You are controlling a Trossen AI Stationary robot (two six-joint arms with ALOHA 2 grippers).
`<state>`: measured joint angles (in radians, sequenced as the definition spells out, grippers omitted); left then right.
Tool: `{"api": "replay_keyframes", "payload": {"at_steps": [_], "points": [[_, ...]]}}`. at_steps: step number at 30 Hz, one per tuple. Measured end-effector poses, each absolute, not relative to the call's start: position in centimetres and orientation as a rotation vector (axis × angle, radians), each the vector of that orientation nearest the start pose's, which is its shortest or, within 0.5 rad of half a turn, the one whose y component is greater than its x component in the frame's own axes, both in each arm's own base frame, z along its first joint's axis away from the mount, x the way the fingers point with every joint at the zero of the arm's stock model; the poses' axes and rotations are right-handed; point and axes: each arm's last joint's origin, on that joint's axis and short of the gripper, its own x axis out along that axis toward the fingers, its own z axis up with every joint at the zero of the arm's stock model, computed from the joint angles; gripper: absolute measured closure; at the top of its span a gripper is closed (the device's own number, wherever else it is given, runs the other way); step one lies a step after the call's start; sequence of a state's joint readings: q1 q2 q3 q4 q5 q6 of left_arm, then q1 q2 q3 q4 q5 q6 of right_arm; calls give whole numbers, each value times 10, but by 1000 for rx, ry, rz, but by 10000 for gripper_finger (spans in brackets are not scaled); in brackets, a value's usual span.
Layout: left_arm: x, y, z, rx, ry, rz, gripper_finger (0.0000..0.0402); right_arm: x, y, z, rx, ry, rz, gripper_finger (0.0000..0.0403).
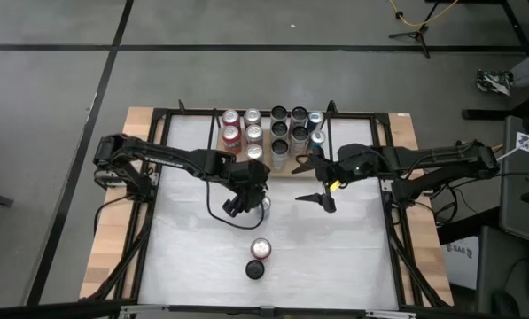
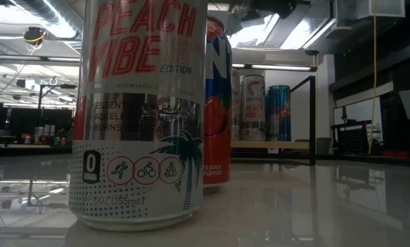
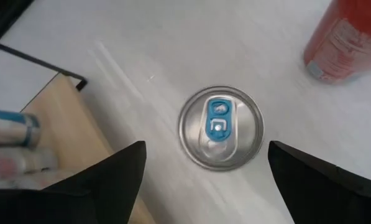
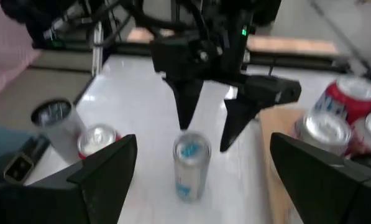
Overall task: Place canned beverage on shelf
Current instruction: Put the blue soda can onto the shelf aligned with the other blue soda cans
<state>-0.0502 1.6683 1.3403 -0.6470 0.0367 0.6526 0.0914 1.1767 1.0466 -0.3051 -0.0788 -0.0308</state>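
A silver can with a blue tab (image 3: 220,127) stands upright on the white table, just in front of the shelf; it also shows in the right wrist view (image 4: 191,165) and the high view (image 1: 263,206). My left gripper (image 4: 207,130) is open and points down over the can, one finger on either side of its top, touching nothing. The shelf (image 1: 286,169), a light-wood board with black rod uprights, stands at the table's far middle and carries several upright cans (image 1: 273,133). My right gripper (image 1: 310,182) is open and empty, level, to the right of the can.
Two more cans stand nearer the front edge: a red one (image 1: 260,248) and a silver one with a dark top (image 1: 255,268), which fills the low view (image 2: 139,116). Black frame rails (image 1: 392,204) run along the table's sides. A cable (image 1: 218,208) loops by the left gripper.
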Motion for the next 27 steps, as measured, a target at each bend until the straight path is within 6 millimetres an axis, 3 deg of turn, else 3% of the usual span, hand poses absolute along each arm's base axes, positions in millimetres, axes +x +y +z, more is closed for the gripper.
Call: {"api": "replay_keyframes", "payload": {"at_steps": [8,20,27], "points": [[319,-17,295,490,959,-254,74,274,30,339,16,337,267,40],[247,-13,349,139,954,-5,74,341,37,334,-20,526,309,40],[229,-18,360,65,933,15,74,367,40,325,-16,628,309,40]]}}
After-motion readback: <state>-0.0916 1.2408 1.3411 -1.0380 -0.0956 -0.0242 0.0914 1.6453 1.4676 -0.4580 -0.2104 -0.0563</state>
